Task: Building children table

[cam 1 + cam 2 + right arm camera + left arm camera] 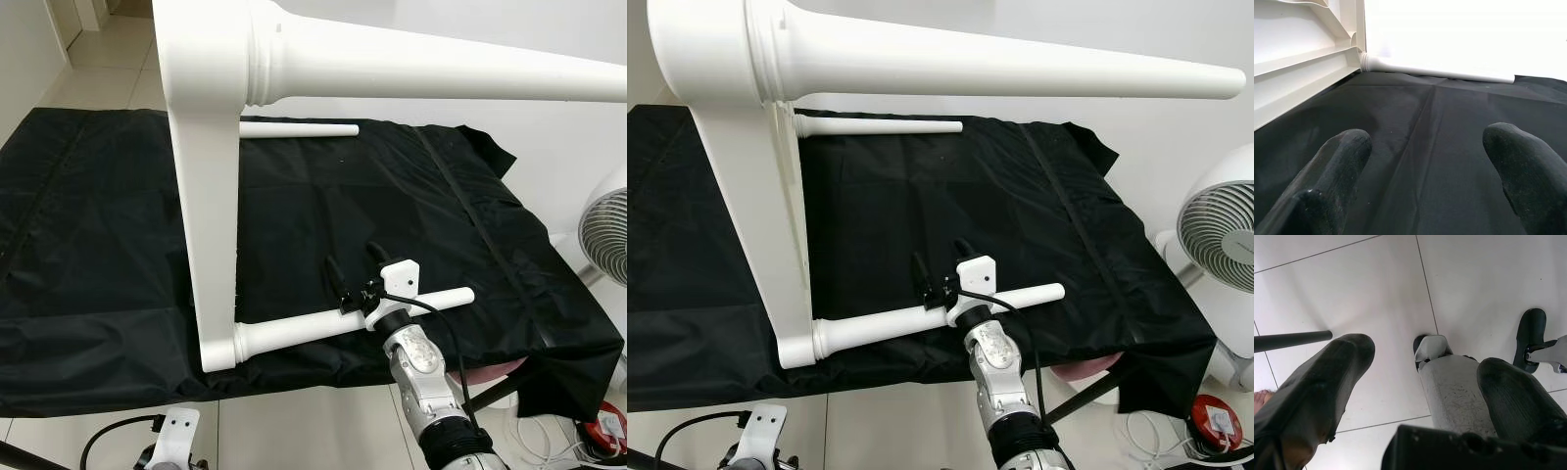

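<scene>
White table (208, 176) lies on its side on the black cloth (98, 215), top panel upright, legs out sideways. In the left eye view, the right gripper (358, 274) hovers open just above the near leg (323, 326), close to the cloth's front edge. A push here could roll the table or loosen that leg. Right wrist view: spread fingers (1337, 161), nothing held, far leg (1440, 72) ahead. Left wrist view: the left gripper (1420, 382) hangs open over floor tiles.

Right hand (360, 270) reaches forward, fingers (1339, 161) spread apart; left hand (1420, 382) hangs low, fingers parted too.
</scene>
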Available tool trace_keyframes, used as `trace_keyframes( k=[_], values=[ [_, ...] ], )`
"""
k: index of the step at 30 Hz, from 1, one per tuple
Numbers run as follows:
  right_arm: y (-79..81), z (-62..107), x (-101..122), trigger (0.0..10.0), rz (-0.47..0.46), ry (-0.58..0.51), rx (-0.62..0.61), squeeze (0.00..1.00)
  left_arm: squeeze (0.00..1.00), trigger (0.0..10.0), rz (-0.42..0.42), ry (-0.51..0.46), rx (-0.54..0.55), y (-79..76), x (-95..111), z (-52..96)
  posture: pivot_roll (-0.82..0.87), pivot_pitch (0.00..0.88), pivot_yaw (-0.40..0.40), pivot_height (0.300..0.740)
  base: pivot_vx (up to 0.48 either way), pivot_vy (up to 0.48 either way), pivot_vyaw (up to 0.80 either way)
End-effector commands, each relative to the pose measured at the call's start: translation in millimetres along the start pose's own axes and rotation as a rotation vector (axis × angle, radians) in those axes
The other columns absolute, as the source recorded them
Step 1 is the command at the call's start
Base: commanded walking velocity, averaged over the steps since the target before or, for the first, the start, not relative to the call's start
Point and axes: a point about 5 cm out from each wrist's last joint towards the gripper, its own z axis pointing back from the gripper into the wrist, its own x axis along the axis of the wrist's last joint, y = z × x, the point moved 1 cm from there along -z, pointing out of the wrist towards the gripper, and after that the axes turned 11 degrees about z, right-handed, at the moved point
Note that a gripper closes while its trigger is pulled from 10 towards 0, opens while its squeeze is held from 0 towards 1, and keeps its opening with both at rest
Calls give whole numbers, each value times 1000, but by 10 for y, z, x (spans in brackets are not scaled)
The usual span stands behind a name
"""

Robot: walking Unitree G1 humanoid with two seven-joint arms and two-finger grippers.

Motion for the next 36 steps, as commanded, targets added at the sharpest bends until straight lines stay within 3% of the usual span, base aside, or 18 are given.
trace_keyframes(
  k=[1,33,34,35,36],
  values=[
    [-37,-2,-17,10000,4,10,-12,0,0,10000,6,39,56,-34,-139,14,62,0,-102,740,0,0,0],
    [-52,-66,7,10000,-9,16,-37,0,0,10000,8,39,46,-70,-136,11,52,0,-101,740,0,0,0],
    [-48,-67,6,10000,-15,15,-36,294,0,10000,15,38,44,-70,-137,12,53,0,-101,740,0,0,0],
    [-48,-67,6,10000,-15,15,-36,294,0,10000,15,38,44,-70,-137,12,53,0,-101,740,0,0,0],
    [-46,-73,18,10000,-31,5,-38,1000,1000,10000,22,37,40,-69,-137,12,54,0,-100,740,0,0,0]
  ],
)
